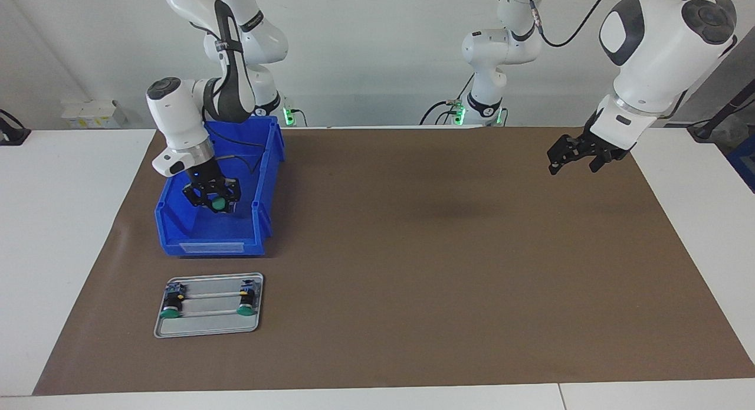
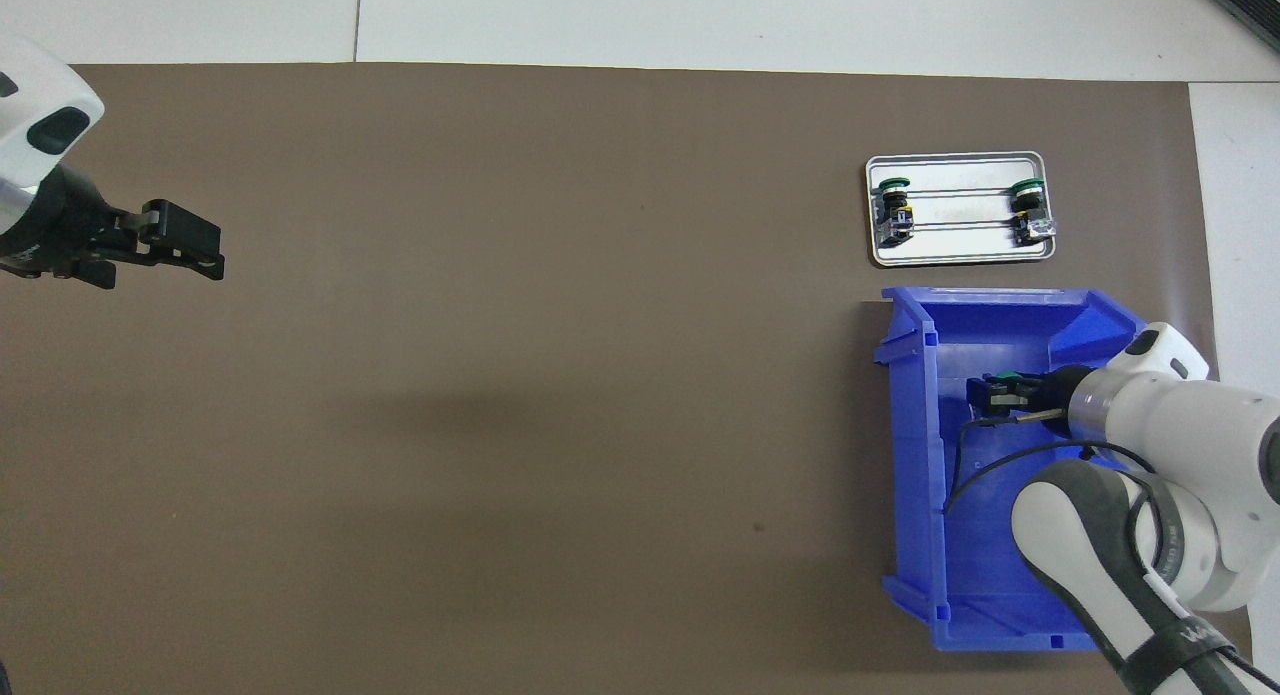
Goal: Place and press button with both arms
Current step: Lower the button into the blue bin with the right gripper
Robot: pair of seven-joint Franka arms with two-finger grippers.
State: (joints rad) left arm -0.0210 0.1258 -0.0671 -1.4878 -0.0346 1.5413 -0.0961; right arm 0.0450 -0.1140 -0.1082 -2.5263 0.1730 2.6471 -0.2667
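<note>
My right gripper [image 1: 219, 202] reaches down inside the blue bin [image 1: 177, 224] and is shut on a button [image 1: 220, 205] whose green cap shows between the fingertips. From overhead, the right gripper [image 2: 1000, 392] and the button [image 2: 1006, 379] lie in the upper part of the bin [image 2: 908, 425], partly hidden by the white wrist. My left gripper [image 1: 575, 157] hangs open and empty over the brown mat at the left arm's end of the table, also seen overhead as the left gripper [image 2: 185, 247].
A small metal tray [image 1: 206, 331] sits on the mat farther from the robots than the bin, holding two green-capped buttons [image 1: 171, 308] [image 1: 246, 304] on its rails. The brown mat [image 1: 413, 251] covers most of the white table.
</note>
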